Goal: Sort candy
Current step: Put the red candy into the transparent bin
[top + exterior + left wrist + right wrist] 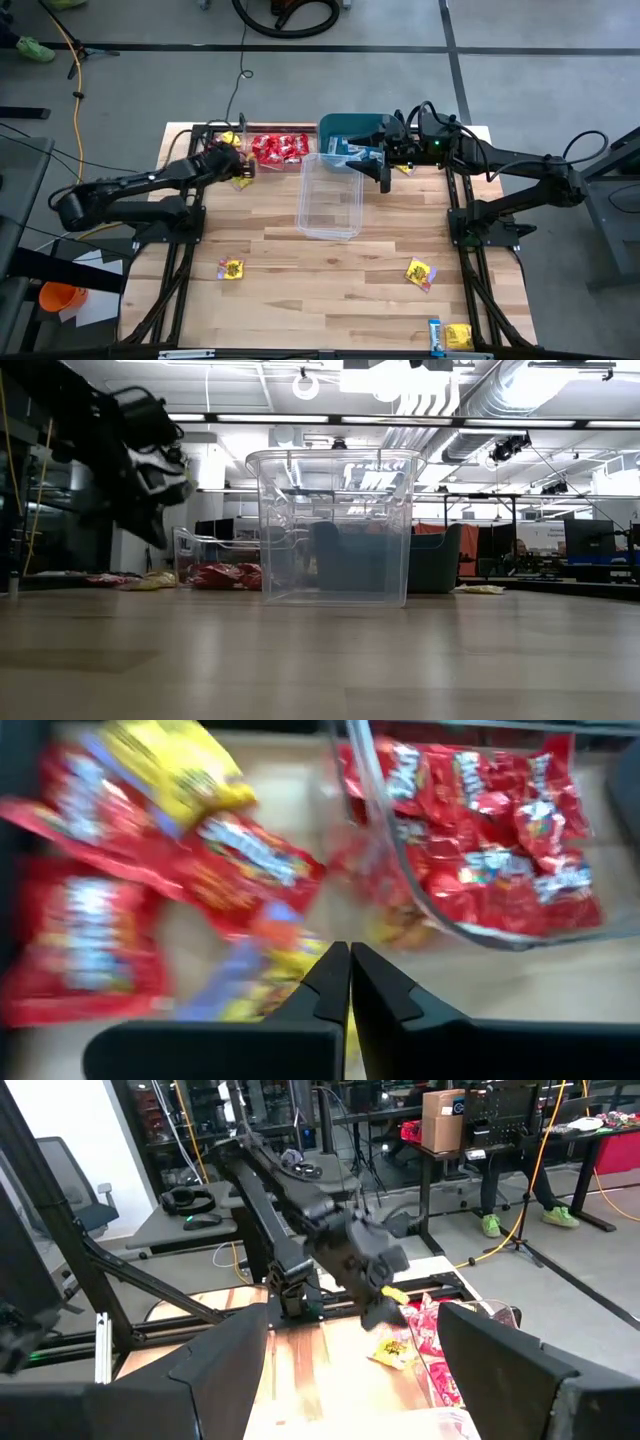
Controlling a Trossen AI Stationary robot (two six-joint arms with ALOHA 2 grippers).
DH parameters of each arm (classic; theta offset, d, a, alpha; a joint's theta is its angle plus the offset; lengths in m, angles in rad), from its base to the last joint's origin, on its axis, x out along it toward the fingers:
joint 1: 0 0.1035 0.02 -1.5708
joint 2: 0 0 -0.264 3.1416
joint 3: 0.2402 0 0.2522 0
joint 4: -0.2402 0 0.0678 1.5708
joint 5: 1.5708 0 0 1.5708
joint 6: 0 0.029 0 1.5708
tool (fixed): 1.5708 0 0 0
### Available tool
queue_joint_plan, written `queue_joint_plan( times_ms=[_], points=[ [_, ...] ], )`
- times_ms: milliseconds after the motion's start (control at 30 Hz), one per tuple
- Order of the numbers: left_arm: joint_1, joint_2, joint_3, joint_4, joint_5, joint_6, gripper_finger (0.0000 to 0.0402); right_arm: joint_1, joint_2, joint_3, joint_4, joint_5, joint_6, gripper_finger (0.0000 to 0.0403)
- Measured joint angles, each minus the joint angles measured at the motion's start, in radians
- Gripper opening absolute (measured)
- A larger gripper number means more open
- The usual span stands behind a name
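Observation:
My left gripper [240, 170] is at the table's far left, shut over a loose heap of red and yellow candy [150, 850] on the wood. A yellow candy packet [285, 970] lies below its fingers. Beside it, a low clear tub [275, 148] holds several red candy packets [500, 830]. A tall clear tub [330, 195] stands mid-table with a teal bin [350, 130] behind it. My right gripper [383, 165] is open, its fingers [500, 1360] spread, raised near the teal bin with nothing between them. My left gripper is shut on nothing, above the yellow candy packet [397, 1293], coming at it slanting down from the table's left. The packet shows just under and beside the fingertips [335, 975]. The fingertips meet with nothing between them. The packet is not lifted clear of the heap.
Single candy packets lie on the near half of the table [232, 268], [420, 272], [450, 335], and one yellow packet [405, 168] lies under my right arm. The tall clear tub [335, 525] stands between the two arms.

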Motion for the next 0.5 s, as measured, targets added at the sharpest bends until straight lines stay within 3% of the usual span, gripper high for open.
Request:
queue_joint_plan(
  times_ms=[133,300,500],
  points=[
    [0.017,-0.105,0.062,-0.164,-0.072,0.097,0.0000,0.000,0.000,0.000,0.000,0.000,0.002,0.0288],
    [0.040,-0.147,0.049,-0.279,-0.108,0.138,0.0007,0.000,0.000,0.000,-0.001,0.000,-0.039,0.0288],
    [0.098,-0.124,0.021,-0.305,-0.083,0.138,0.0066,0.000,0.000,0.000,-0.002,0.033,-0.057,0.0288]
  ],
)
